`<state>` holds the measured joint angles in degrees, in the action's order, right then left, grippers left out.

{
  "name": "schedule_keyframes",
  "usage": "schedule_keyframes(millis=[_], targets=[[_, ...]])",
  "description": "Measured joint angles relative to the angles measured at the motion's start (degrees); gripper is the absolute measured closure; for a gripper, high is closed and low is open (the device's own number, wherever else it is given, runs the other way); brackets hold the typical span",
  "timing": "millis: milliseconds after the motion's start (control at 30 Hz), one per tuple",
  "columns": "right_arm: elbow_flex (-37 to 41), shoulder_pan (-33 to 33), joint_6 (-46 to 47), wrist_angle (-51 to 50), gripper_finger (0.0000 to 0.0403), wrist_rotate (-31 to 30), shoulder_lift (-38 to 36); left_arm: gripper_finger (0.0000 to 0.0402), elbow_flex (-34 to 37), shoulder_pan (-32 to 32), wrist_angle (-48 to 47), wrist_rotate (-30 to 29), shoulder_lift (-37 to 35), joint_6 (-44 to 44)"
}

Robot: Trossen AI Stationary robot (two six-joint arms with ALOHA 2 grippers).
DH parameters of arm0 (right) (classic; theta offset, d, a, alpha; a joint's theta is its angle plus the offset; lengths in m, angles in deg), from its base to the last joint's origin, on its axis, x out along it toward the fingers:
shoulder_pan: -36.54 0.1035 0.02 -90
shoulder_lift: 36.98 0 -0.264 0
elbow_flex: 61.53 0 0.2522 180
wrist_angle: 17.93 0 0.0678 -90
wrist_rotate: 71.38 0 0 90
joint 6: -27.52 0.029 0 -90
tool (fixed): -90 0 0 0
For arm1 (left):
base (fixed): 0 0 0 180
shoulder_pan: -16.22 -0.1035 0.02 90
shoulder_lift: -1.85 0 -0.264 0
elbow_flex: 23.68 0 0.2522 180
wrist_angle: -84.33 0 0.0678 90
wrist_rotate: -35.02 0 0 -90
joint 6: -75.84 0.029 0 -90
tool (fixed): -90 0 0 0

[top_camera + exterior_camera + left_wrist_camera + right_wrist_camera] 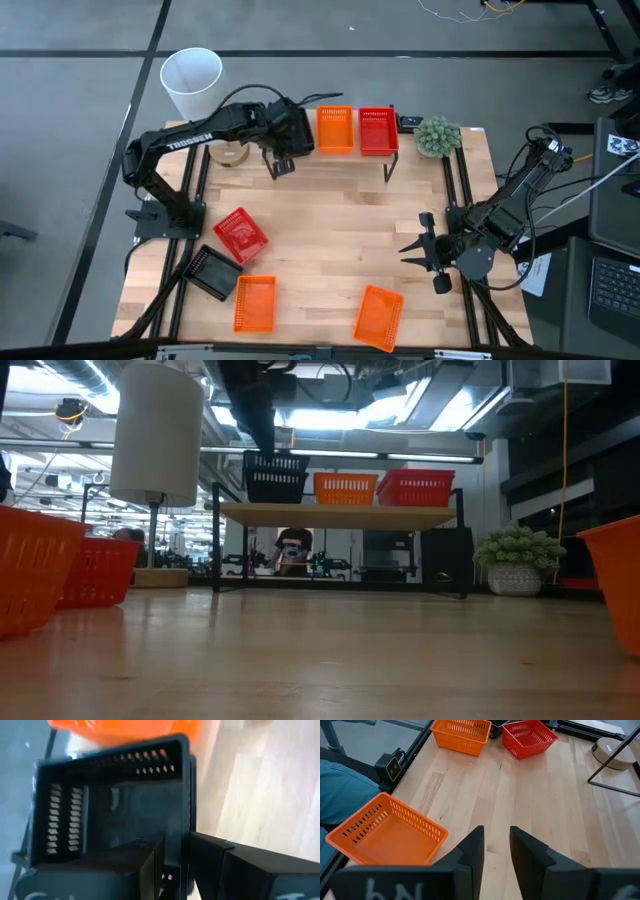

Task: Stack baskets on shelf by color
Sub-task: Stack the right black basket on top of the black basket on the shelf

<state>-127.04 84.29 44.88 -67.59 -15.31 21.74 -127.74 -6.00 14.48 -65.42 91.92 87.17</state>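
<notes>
In the low view, an orange basket [28, 565] is sitting nearest, while a black basket [275, 477], an orange one [345, 488] and a red one [415, 487] are lining the shelf [340, 515]. From above, the left gripper [283, 135] is pinching that black basket's wall. The right gripper [496, 845] is waiting, fingers parted, above the table [540, 810].
</notes>
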Motion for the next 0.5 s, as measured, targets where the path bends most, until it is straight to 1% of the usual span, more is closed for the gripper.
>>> schedule_keyframes(millis=[167, 267, 433, 500], targets=[[0.0, 0.0, -0.1, 0.0, 0.0311, 0.0, 0.0, 0.0329, 0.0, 0.3, 3.4, 1.6, -0.9, 1.1], [0.0, 0.0, -0.5, 0.0, 0.0311, 0.0, 0.0, 0.0329, -0.7, 0.3, 3.0, 1.8, -2.0, 1.2], [0.0, 0.0, -1.2, 0.0, 0.0311, 0.0, 0.0, 0.0329, -0.6, 0.2, 0.0, -2.8, -1.8, 1.0], [0.0, 0.0, -1.2, 0.0, 0.0311, 0.0, 0.0, 0.0329, -0.5, 0.2, -0.4, -3.0, -1.6, 1.0]])
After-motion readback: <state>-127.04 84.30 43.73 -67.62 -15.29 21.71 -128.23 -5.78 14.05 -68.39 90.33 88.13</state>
